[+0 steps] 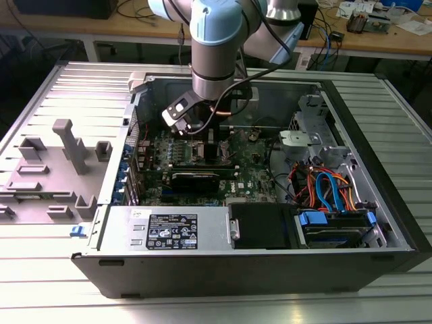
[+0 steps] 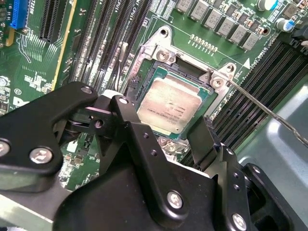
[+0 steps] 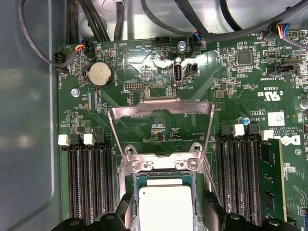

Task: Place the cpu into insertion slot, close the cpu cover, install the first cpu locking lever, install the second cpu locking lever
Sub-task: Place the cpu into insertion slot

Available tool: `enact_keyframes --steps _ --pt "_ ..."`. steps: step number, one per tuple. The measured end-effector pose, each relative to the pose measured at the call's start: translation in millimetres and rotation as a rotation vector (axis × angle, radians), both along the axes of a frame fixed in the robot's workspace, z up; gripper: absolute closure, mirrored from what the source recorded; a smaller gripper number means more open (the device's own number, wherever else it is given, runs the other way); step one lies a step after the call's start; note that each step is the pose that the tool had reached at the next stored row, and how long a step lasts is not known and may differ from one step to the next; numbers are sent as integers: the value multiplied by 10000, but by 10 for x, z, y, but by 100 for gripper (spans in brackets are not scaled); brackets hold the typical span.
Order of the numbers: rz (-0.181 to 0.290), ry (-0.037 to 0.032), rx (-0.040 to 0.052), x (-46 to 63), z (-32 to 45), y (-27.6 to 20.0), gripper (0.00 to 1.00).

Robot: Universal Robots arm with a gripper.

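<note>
The cpu (image 2: 168, 102) lies in the insertion slot (image 2: 155, 49), seemingly flat; the gripper (image 2: 162, 122) straddles it, fingers (image 2: 122, 109) apart. The cpu cover (image 3: 161, 106) stands open. If it sits skewed, clamping could damage both.

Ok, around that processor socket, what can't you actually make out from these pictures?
Second wrist view: the black hand hides the near rim of the square metal-rimmed insertion slot; its contact with the small silvery-grey square cpu is unclear.
First wrist view: the picture's edge cuts off part of the cpu.
Exterior view: the pale blue robot arm blocks the slot.
Second wrist view: the thin silvery wire lever runs off the edge.
</note>
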State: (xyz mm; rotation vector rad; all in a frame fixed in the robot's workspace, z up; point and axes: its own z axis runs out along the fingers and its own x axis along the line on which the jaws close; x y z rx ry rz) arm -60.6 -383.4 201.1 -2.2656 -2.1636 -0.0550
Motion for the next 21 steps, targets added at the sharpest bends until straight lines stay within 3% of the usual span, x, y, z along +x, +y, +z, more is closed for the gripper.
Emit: enact_keyframes --steps 8,10,13,18,21 --pt "0 7 -1 1 92 0 33" --pt "0 7 1 3 105 1 52" --pt "0 8 1 4 117 0 58" --pt "0 9 -4 5 120 0 88" --pt "41 7 -4 5 122 0 89"
